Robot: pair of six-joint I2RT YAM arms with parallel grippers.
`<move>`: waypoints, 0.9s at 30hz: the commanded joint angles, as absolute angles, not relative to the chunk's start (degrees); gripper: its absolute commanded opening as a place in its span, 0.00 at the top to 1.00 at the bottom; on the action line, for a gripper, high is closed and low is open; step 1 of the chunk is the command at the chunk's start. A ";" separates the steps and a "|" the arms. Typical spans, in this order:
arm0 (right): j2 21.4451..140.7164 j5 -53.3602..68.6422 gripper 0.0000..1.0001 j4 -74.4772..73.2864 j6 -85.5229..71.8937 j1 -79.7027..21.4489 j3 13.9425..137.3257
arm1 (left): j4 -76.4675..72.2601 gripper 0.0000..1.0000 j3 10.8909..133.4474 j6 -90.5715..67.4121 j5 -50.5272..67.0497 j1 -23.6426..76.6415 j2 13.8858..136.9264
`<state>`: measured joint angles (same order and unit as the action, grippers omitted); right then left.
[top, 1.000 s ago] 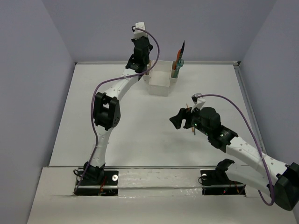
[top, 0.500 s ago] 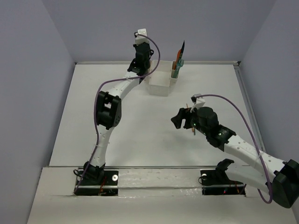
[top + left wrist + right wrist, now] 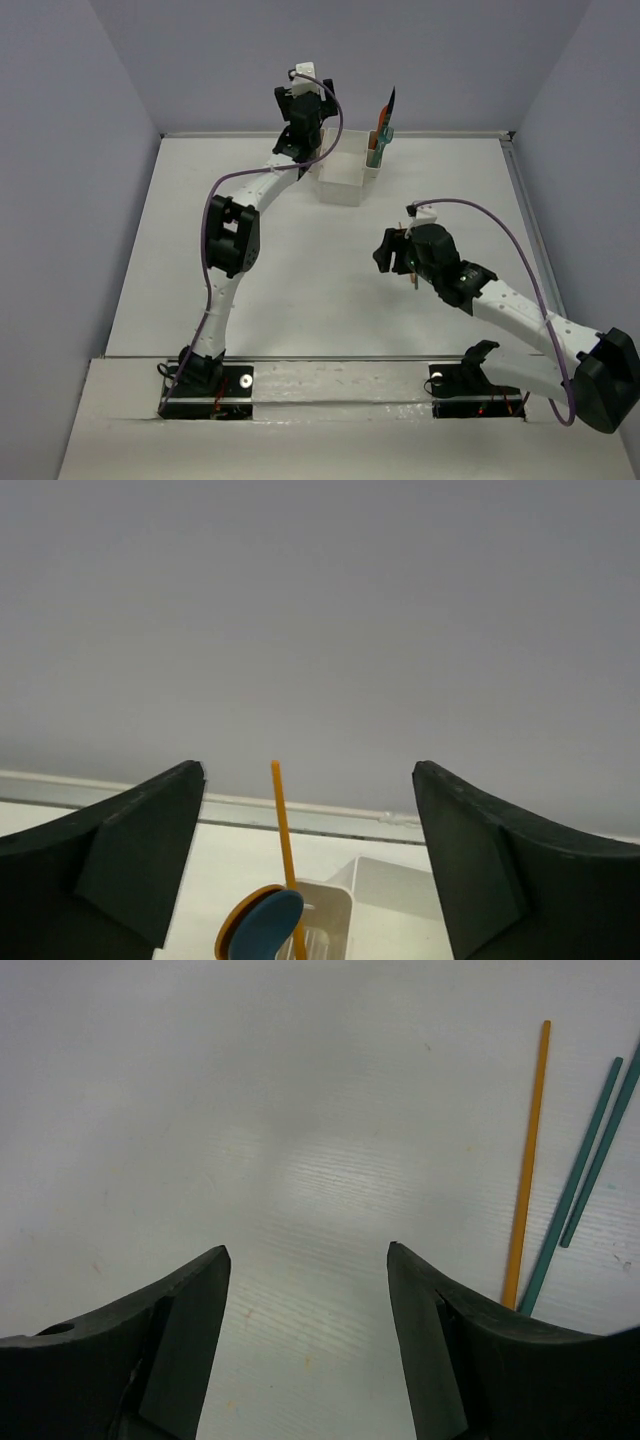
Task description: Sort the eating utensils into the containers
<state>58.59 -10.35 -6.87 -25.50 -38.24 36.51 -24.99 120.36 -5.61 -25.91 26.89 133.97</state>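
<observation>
The white caddy stands at the back of the table. Orange, teal and dark utensils stick up from its right compartment. My left gripper hangs open above its left end. In the left wrist view an orange chopstick stands free between the open jaws of the left gripper, in a narrow compartment beside blue and orange spoon heads. My right gripper hovers open and empty over the bare table. The right wrist view of the right gripper shows an orange chopstick and two teal chopsticks lying to its right.
A raised rim runs along the table's right side and grey walls enclose the back and sides. The left arm's elbow stands over the left middle of the table.
My left gripper opened and let go of the orange chopstick, which now stands in the caddy. The right gripper's jaws narrowed a little and it shifted slightly.
</observation>
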 commanded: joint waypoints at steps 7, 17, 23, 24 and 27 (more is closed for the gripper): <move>66.71 -11.95 0.49 -10.46 -27.33 -32.88 41.04 | -20.92 0.02 124.19 -9.58 -17.41 26.89 119.19; 77.25 -14.85 0.60 -14.50 -26.02 -26.98 45.43 | -22.57 0.05 92.33 -27.58 -3.70 26.89 91.87; 81.47 -14.94 0.60 -17.48 -26.45 -25.06 47.98 | -27.51 0.03 59.97 -33.13 -3.87 32.95 75.34; 82.26 -14.77 0.59 -18.88 -26.54 -25.05 49.21 | -28.29 0.03 57.07 -33.66 -3.78 33.48 71.67; 84.54 -13.55 0.59 -19.60 -26.72 -23.82 49.83 | -27.87 0.01 47.66 -34.89 -4.48 35.24 64.63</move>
<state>82.76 -13.26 -17.34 -26.59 -25.30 46.41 -26.98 56.77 -30.70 -5.17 33.63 71.18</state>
